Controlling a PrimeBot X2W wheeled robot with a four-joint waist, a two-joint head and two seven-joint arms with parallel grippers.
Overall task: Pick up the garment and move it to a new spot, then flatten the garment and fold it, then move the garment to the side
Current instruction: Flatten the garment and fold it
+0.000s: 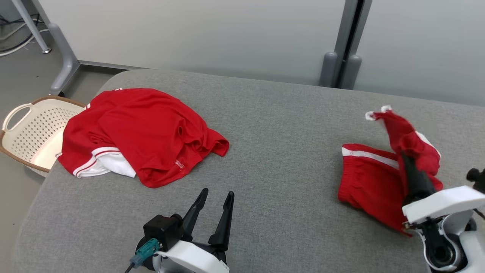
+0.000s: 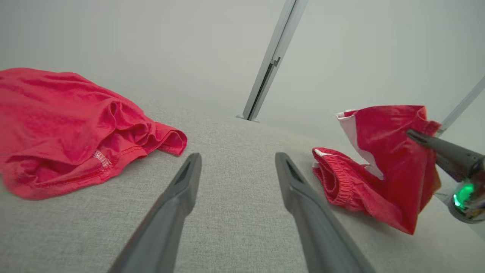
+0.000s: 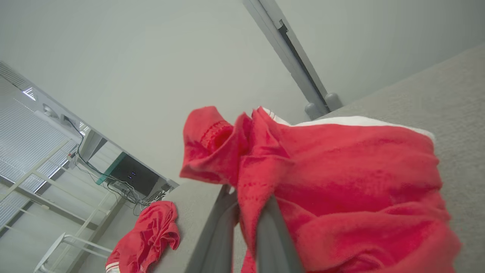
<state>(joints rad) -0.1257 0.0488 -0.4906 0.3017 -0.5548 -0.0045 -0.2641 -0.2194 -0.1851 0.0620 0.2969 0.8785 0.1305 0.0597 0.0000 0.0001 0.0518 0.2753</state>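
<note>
Two red garments lie well apart on the grey cloth-covered table (image 1: pixel 280 125). The larger is the red shirt (image 1: pixel 144 129), crumpled in a heap at the table's left end, with white striped trim showing along its near left edge. The shorts (image 1: pixel 367 178), red with a white side stripe, are at the right end. Their gathered waistband and lower part rest on the table, while one portion stands up off the surface above the rest. A pale perforated basket (image 1: pixel 34 129) with a brown rim sits just past the table's left edge, below the tabletop and close to the shirt. The right tool (image 1: pixel 404 159) is clenched on the raised fold of the shorts, with the cloth pinched between its two dark fingers. The left tool (image 1: pixel 218 193) hovers over bare table near the front edge, between the two garments, its fingers spread wide and grasping nothing.
</note>
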